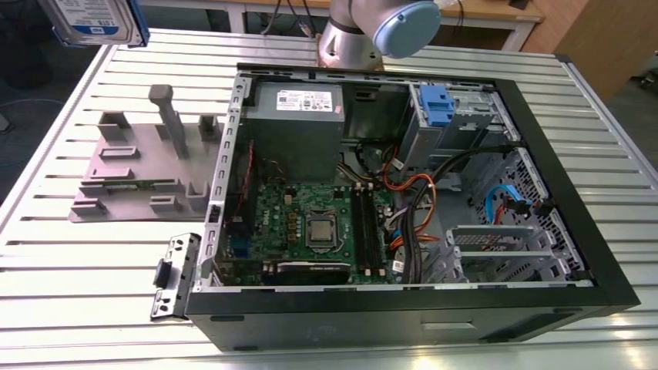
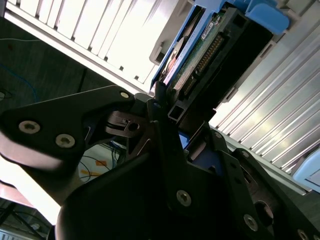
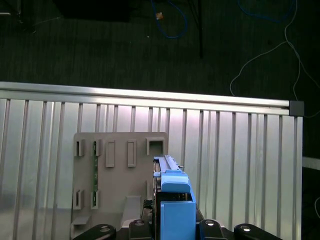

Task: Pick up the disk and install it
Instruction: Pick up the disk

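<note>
One silver disk, white-and-blue label, blue bracket

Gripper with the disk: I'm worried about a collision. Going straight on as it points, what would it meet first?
Probably the grey stand on the slatted table: in the first wrist view the held disk lines up with the stand's edge. Depth is unclear, so it might reach bare table beside it.
</note>
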